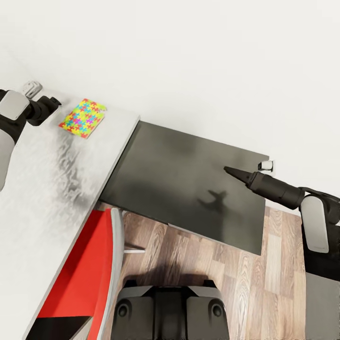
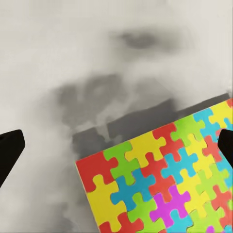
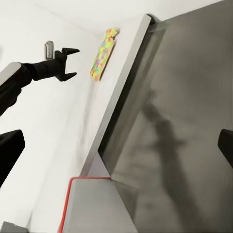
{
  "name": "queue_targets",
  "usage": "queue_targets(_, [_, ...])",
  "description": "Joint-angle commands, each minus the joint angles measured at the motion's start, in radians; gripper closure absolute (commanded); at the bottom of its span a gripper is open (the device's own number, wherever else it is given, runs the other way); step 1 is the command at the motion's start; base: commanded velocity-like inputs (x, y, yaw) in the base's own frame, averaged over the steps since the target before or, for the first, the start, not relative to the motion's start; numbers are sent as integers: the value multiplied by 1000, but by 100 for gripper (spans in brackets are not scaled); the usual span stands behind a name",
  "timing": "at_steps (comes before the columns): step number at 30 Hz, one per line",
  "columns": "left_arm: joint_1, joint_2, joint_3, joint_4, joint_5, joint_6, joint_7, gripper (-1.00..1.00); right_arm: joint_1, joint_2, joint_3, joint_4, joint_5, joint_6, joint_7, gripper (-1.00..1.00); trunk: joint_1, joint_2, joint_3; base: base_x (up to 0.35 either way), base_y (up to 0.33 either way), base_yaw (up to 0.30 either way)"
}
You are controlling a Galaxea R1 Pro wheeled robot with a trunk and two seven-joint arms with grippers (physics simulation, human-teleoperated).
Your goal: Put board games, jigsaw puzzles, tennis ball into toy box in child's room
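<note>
Left wrist view: jigsaw puzzle (image 2: 165, 179) between fingers (image 2: 9, 150)

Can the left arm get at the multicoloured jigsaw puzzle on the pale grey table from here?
Probably yes: the left gripper, jaws open, hovers over the thin multicoloured jigsaw puzzle.

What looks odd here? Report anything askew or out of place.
Nothing is spilled or damaged. The jigsaw puzzle lies flat on the table but turned askew to its edges. The left gripper hovers open over it.
</note>
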Motion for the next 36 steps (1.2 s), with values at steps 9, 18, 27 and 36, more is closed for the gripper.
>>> queue_targets(9, [-30,-2,-5,7,-29,-24,12,-100,0,0,14,0,3,4,-4,-100,1,-1,-16,0,0,0])
queue_targets(18, [-50,-2,-8,8,-40,-56,28,-100,3,1,18,0,3,4,-6,-100,1,-1,-30,0,0,0])
queue_targets(27, [-73,-1,-13,7,-46,-71,42,-100,-3,-2,19,0,3,4,-7,-100,1,-1,-45,0,0,0])
queue_targets(36, [-74,9,-5,8,-30,-101,19,-100,-10,-6,17,0,2,4,-7,-100,1,-1,-60,0,0,0])
